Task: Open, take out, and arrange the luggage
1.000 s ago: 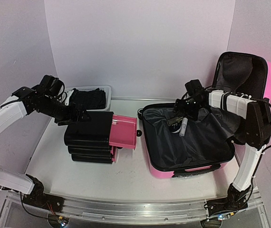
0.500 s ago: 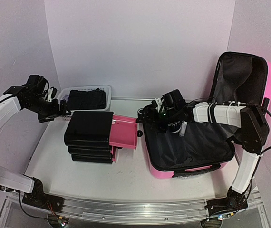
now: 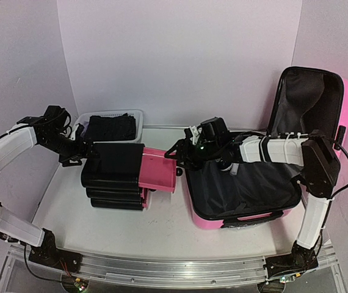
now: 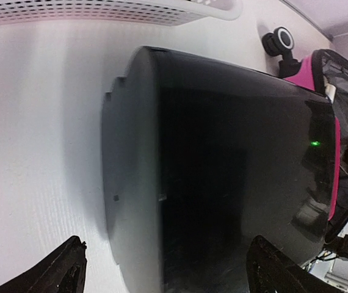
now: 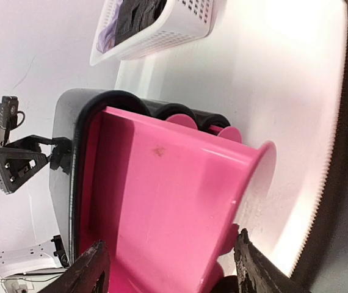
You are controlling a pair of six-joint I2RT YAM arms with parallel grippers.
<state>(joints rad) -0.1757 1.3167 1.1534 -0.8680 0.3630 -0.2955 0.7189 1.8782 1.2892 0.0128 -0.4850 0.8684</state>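
The pink suitcase (image 3: 247, 218) lies open at the right, its lid (image 3: 311, 91) upright and the black lining showing. Left of it is a stack of glossy black cases (image 3: 114, 174) with a pink tray (image 3: 157, 169) sticking out of its right end. My right gripper (image 3: 177, 152) is open at the tray's right end; in the right wrist view the gripper (image 5: 171, 268) straddles the pink tray (image 5: 162, 195). My left gripper (image 3: 76, 160) is open at the stack's left end. In the left wrist view the gripper (image 4: 168, 271) spans the black case (image 4: 223, 171).
A white mesh basket (image 3: 137, 116) with dark clothes stands at the back left, just behind the stack; it also shows in the right wrist view (image 5: 180, 30). A black suitcase wheel (image 4: 281, 39) points toward the stack. Purple walls close in the table.
My right gripper has moved left out of the suitcase to the pink tray. My left gripper swung out to the left, then came back to the stack's left end.
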